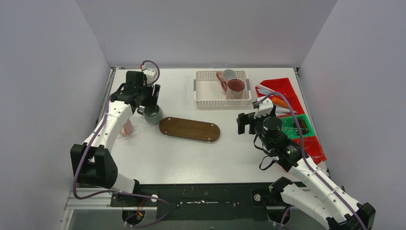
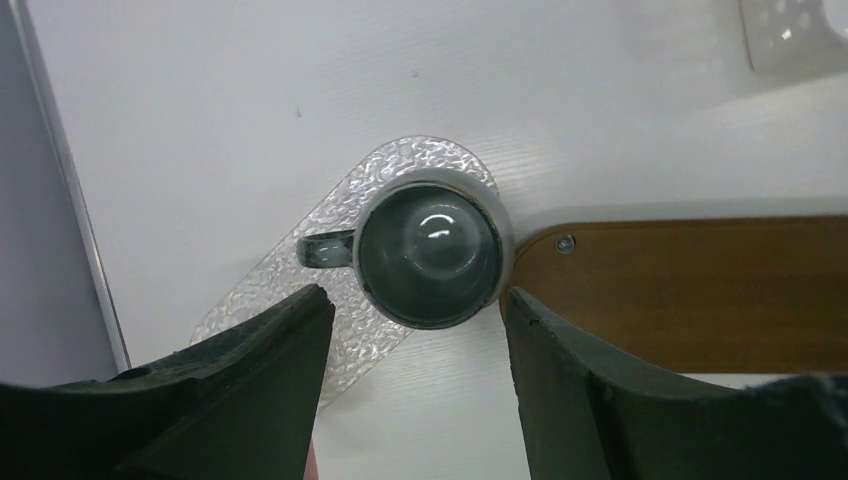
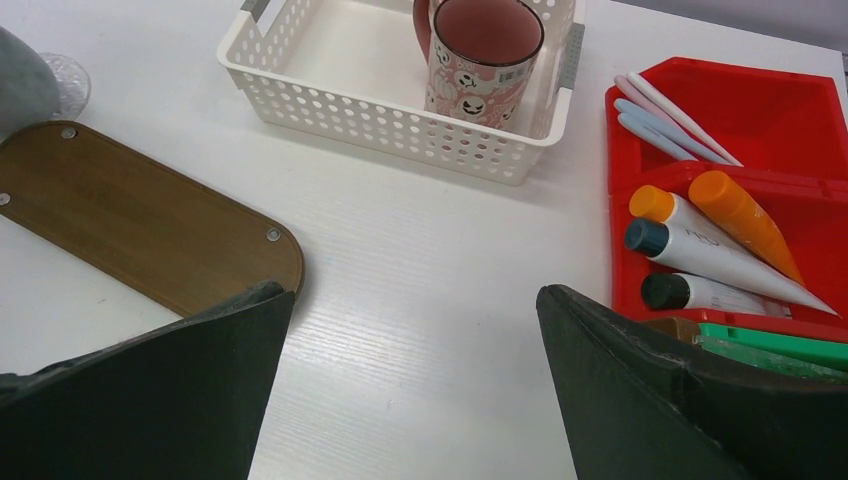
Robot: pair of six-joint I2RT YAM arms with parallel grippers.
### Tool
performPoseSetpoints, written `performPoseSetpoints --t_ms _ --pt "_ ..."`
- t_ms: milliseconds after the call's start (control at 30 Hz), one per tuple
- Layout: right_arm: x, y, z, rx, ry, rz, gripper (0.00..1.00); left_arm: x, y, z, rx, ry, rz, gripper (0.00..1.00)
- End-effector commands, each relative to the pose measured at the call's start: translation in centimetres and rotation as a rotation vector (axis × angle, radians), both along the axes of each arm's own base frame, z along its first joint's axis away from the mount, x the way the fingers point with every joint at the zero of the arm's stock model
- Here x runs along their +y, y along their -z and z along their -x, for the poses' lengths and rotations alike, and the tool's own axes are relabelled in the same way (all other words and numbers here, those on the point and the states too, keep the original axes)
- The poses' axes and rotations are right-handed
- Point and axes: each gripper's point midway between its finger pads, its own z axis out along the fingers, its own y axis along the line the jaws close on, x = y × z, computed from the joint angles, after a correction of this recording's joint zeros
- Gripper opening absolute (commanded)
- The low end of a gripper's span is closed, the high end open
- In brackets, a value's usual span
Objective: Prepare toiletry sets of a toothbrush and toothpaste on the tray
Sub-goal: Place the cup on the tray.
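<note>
A dark green mug (image 2: 430, 255) stands upright and empty on the end of a clear textured tray (image 2: 300, 290), right beside the left end of the wooden tray (image 2: 700, 290). My left gripper (image 2: 415, 300) is open above it, a finger on either side and not touching; the top view shows the gripper (image 1: 146, 101) over the mug (image 1: 153, 115). A pinkish mug (image 1: 127, 127) is partly hidden by the left arm. A maroon mug (image 3: 485, 50) and a white mug with a pink handle (image 1: 228, 74) stand in a white basket (image 3: 380, 110). Toothbrushes (image 3: 670, 115) and tubes (image 3: 720, 240) lie in red bins. My right gripper (image 3: 410, 295) is open and empty over bare table.
The wooden tray (image 1: 189, 129) lies mid-table with nothing on it. Red bins (image 1: 282, 88) and a green bin (image 1: 299, 125) line the right edge next to the right arm. The basket (image 1: 210, 91) stands at the back centre. Walls close three sides.
</note>
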Motion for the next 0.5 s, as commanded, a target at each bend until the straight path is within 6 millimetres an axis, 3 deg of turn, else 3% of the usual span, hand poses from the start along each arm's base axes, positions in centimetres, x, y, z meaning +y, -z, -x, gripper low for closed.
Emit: performPoseSetpoints --t_ms 0,200,467 --pt "0.2 -2.7 -0.1 -0.067 -0.021 -0.02 1.0 -2.7 -1.9 0.5 -0.014 0.363 -0.065 0.62" --pt "-0.3 -4.3 0.4 -0.098 -0.037 0.025 1.0 -2.2 1.0 1.8 0.137 0.546 -0.196 0.64" --pt "-1.5 -5.1 0.8 -0.133 -0.029 0.096 1.0 -2.0 4.8 2.4 0.316 0.654 -0.232 0.63"
